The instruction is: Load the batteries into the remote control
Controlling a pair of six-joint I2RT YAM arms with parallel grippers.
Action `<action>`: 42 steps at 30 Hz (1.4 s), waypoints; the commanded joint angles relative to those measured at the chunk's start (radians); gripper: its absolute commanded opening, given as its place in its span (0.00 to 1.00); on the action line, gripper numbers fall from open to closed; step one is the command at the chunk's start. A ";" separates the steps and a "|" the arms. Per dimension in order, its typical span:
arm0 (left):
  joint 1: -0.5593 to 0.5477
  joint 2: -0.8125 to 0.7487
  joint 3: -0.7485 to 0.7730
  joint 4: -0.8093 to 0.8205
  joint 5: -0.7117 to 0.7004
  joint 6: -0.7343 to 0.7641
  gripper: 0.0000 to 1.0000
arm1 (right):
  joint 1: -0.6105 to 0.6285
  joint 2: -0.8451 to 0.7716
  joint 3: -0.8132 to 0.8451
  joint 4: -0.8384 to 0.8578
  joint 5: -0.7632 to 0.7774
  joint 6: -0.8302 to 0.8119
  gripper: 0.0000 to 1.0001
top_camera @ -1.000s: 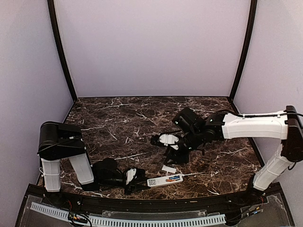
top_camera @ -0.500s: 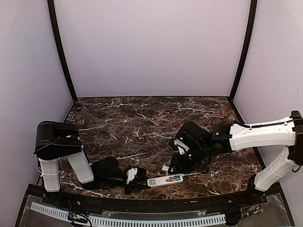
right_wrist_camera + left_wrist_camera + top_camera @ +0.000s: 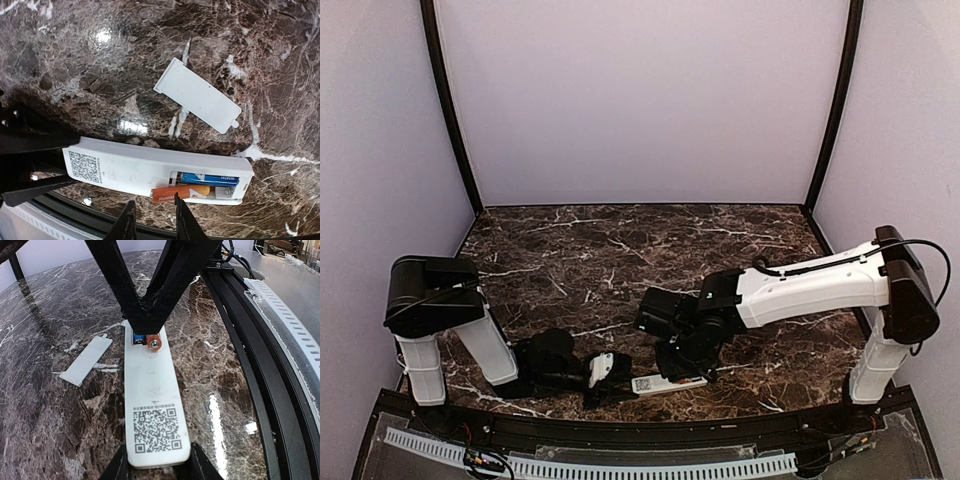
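The remote control lies back-up near the table's front edge, its dark square sticker showing. My left gripper is shut on its sticker end. The blue battery lies in the recess. The orange-red battery lies beside it, tilted, its left end sticking past the recess. My right gripper hovers just over the orange-red battery, slightly open and empty, one fingertip at the battery's edge. In the left wrist view the right fingers come down onto the battery ends.
A loose white battery cover lies flat on the marble just behind the remote, and also shows in the left wrist view. The black front rail runs close along the remote's near side.
My right arm has swung left and down, from above the middle of the table to right over the remote's battery end. The left gripper and the remote have stayed put.
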 commanded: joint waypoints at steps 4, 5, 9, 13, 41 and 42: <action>0.004 -0.017 0.024 -0.071 -0.007 0.013 0.00 | 0.034 0.038 0.060 -0.091 0.100 0.031 0.19; 0.005 -0.017 0.025 -0.072 -0.006 0.013 0.00 | 0.035 0.045 0.063 -0.091 0.101 0.028 0.19; 0.005 -0.017 0.027 -0.075 -0.006 0.015 0.00 | 0.037 0.079 0.080 -0.094 0.095 0.011 0.18; 0.005 -0.017 0.025 -0.075 -0.008 0.015 0.00 | 0.041 0.095 0.089 -0.090 0.091 -0.004 0.18; 0.004 -0.015 0.032 -0.089 -0.007 0.013 0.00 | 0.041 0.108 0.044 -0.145 0.135 -0.040 0.12; 0.004 -0.015 0.033 -0.089 -0.006 0.013 0.00 | 0.041 0.105 0.042 -0.147 0.139 -0.042 0.12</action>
